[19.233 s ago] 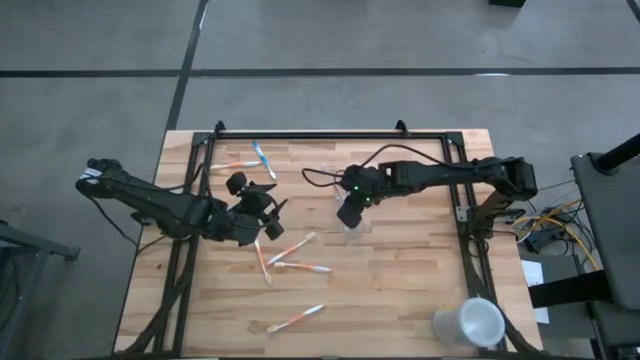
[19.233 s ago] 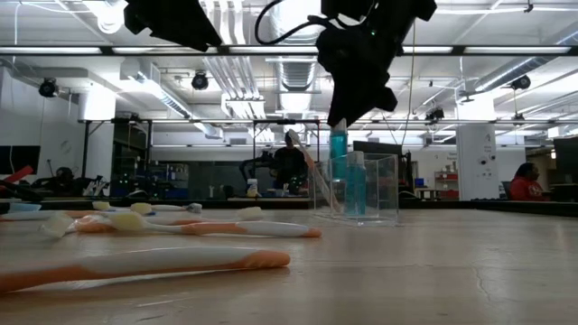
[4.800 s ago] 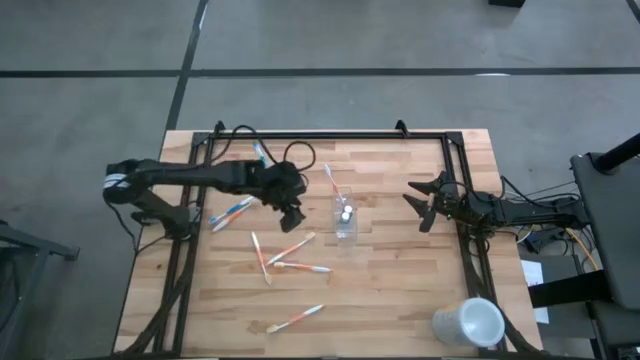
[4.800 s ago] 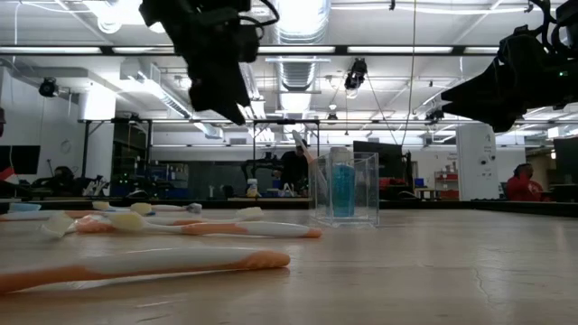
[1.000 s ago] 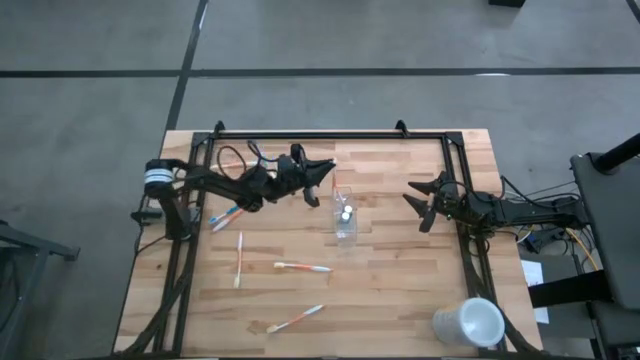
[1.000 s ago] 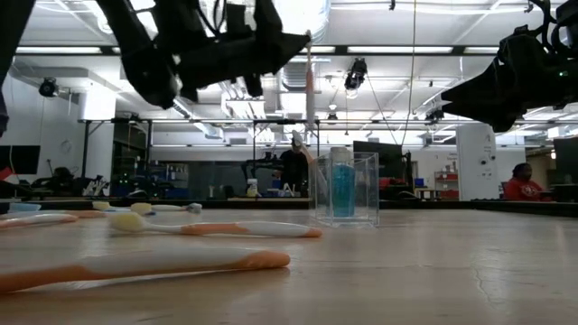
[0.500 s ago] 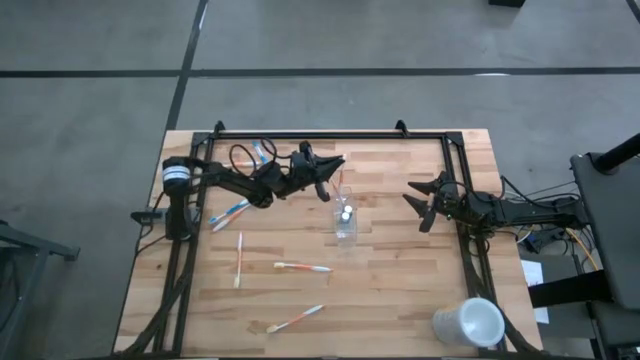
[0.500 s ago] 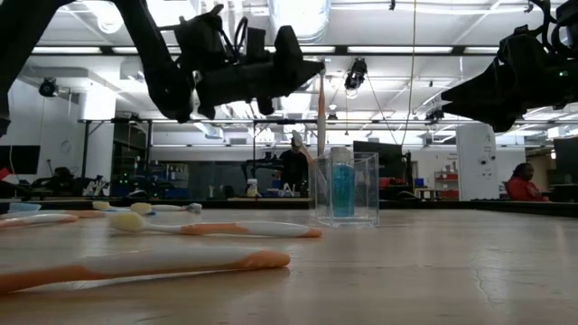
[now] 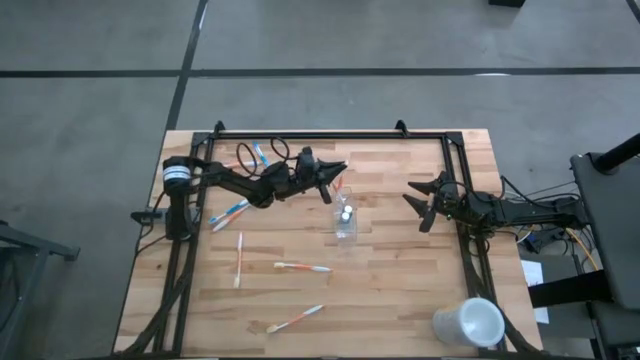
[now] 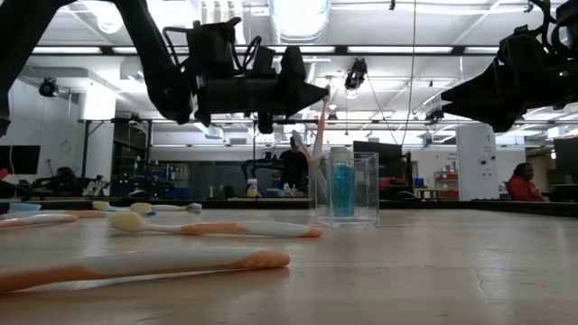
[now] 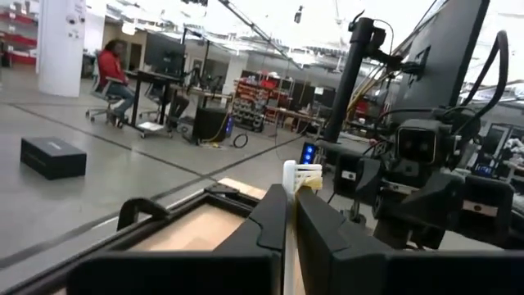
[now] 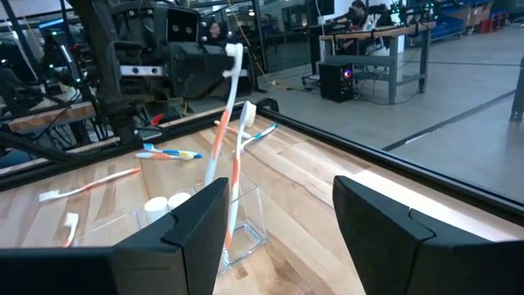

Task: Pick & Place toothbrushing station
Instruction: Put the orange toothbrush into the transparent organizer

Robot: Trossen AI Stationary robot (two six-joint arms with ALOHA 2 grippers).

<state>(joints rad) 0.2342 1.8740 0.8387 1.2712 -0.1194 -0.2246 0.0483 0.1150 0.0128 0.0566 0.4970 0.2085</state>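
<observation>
My left gripper (image 9: 336, 178) hangs just left of the small clear cup (image 9: 345, 224) and is shut on an orange and white toothbrush (image 10: 318, 126). That brush stands nearly upright, its white head (image 11: 292, 175) above the fingers and its lower end inside the cup (image 10: 363, 190). A second toothbrush (image 12: 243, 135) and two blue tubes (image 10: 341, 191) stand in the cup. Several more toothbrushes lie on the table, one of them at the left (image 9: 239, 258) and one in the middle (image 9: 302, 267). My right gripper (image 9: 414, 205) waits open to the right of the cup.
A larger white cup (image 9: 468, 322) stands at the table's front right corner. A black frame rail (image 9: 300, 135) runs along the back edge and down both sides. Two toothbrushes (image 9: 231, 211) lie under the left arm. People sit at desks in the room behind.
My left gripper has carried the toothbrush to the right, up to the cup, and the brush now leans with its lower end in the cup. The right arm has moved away to the right of the cup.
</observation>
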